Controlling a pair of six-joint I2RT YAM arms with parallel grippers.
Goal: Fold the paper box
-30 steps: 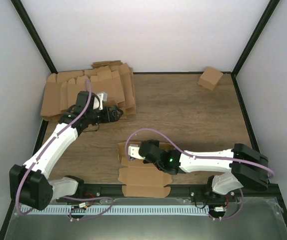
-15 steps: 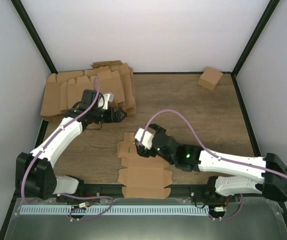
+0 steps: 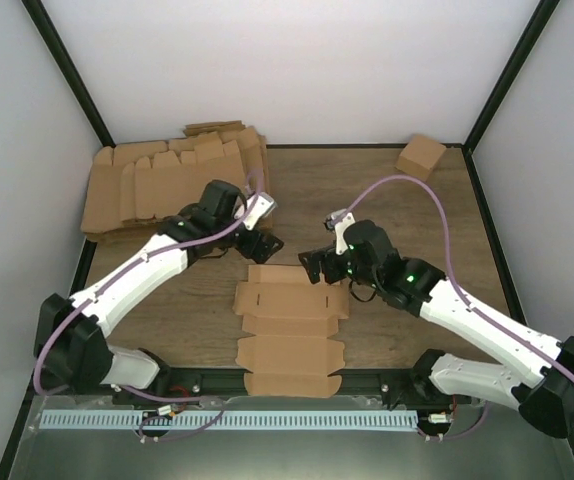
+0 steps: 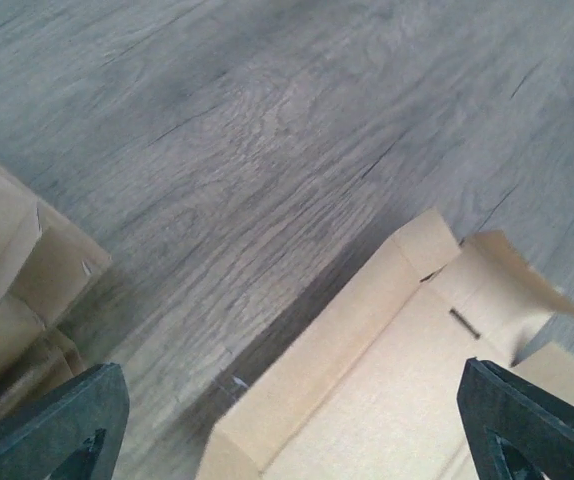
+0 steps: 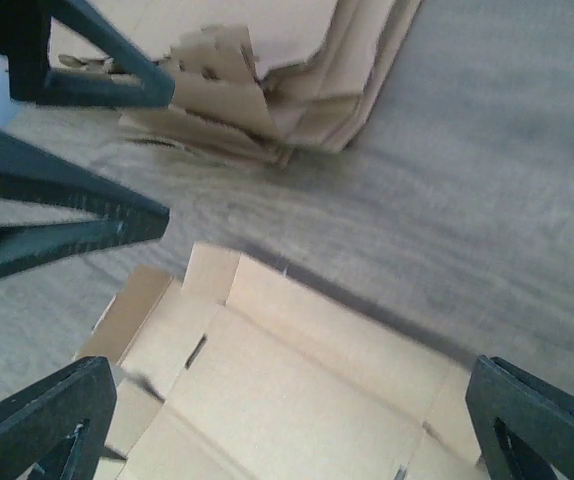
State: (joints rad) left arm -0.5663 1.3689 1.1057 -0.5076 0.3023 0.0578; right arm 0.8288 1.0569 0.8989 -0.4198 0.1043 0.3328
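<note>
K: Left gripper [image 3: 260,246] jaws wide, nothing held. Right gripper [image 3: 319,268] same. Both high above the far edge of the paper box [image 3: 292,330], one per corner.
M: Box orientation?
K: Flat blank, unfolded. Long axis runs near-far, near end at front-centre edge of table [image 3: 407,225].
M: Containers?
K: Small carton [image 3: 420,156] in far-right corner, closed, contents hidden. Blank pile [image 3: 167,185] far left.

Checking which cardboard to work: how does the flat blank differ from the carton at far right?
The paper box lies unfolded at centre front, while the small carton is formed and sits at the far right. The paper box spreads wide, but the small carton is compact. Both are plain brown cardboard.
</note>
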